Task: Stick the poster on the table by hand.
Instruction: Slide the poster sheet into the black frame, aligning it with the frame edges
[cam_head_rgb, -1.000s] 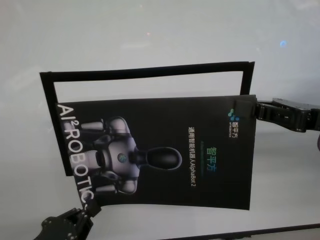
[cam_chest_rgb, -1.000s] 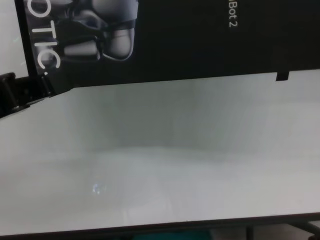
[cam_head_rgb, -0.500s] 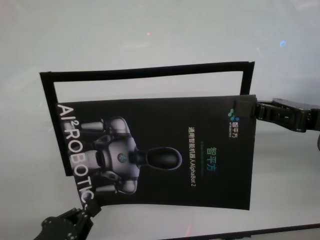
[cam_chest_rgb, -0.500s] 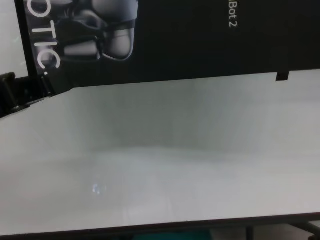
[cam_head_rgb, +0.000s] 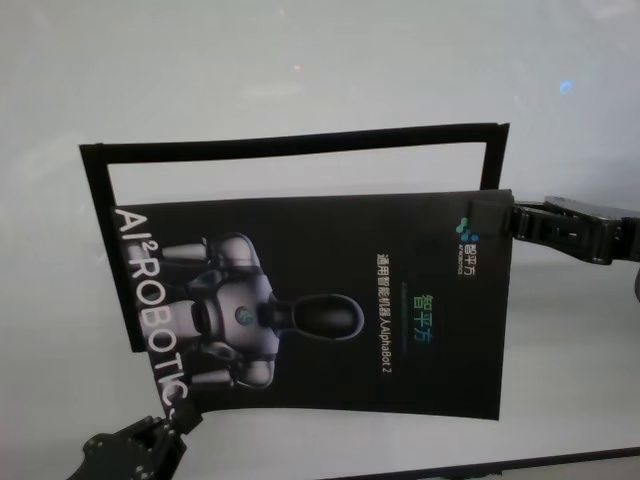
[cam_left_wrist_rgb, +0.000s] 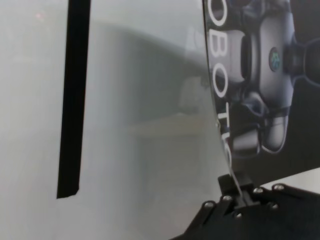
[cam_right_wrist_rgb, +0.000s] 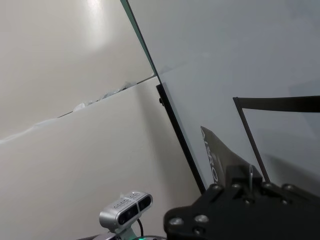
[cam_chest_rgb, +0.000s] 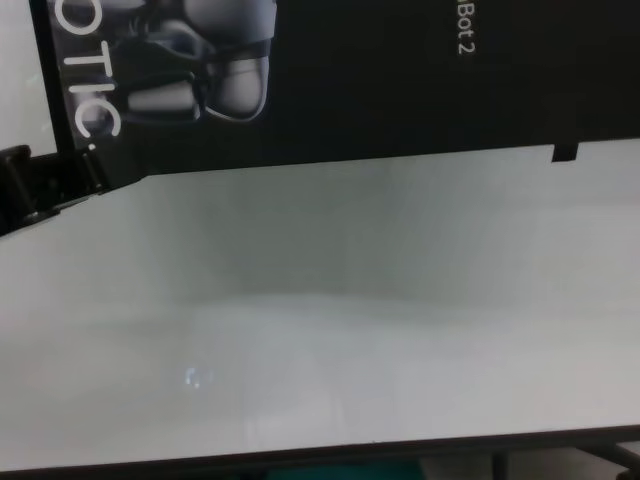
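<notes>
Black poster (cam_head_rgb: 330, 300) stretched between left gripper (cam_head_rgb: 178, 413) and right gripper (cam_head_rgb: 505, 218), both clamping opposite corners.

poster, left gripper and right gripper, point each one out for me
poster (cam_head_rgb: 330, 300): head view, on the black sheet's middle, by the robot picture's head.
left gripper (cam_head_rgb: 178, 408): head view, at the fingertips on the poster's near-left corner.
right gripper (cam_head_rgb: 502, 218): head view, at the fingertips on the poster's far-right corner.
</notes>
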